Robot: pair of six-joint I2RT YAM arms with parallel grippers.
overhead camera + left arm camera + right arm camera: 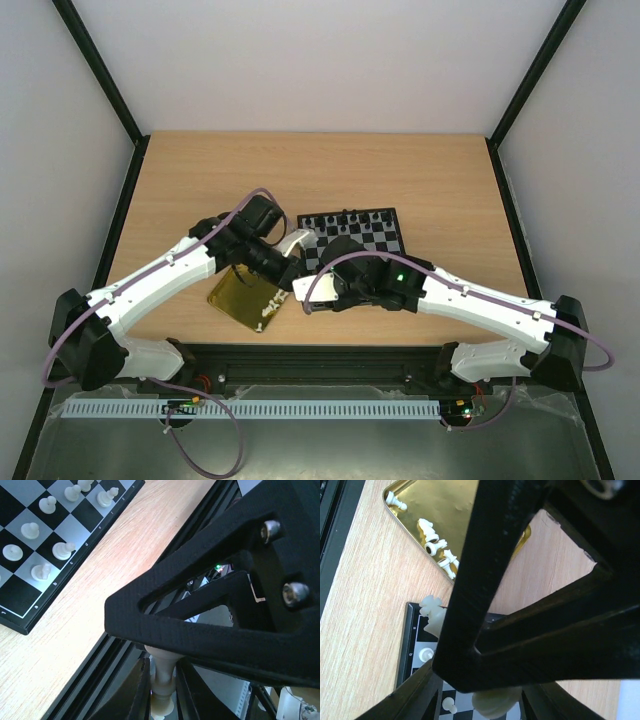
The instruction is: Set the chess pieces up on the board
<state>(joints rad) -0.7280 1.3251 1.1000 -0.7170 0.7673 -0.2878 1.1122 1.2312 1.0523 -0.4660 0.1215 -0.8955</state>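
I'm pinching one cream chessman in the left gripper; whether the right gripper is gripping, I cannot tell. I'm planning to lower it upright, centred on a free square of the board, upper left.

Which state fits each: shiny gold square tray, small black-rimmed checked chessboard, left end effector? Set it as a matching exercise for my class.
1 shiny gold square tray
2 small black-rimmed checked chessboard
3 left end effector

A shut on a cream chess piece
B black chessmen along its far row
C loose cream pieces in it

Pairs: 1-C, 2-B, 3-A
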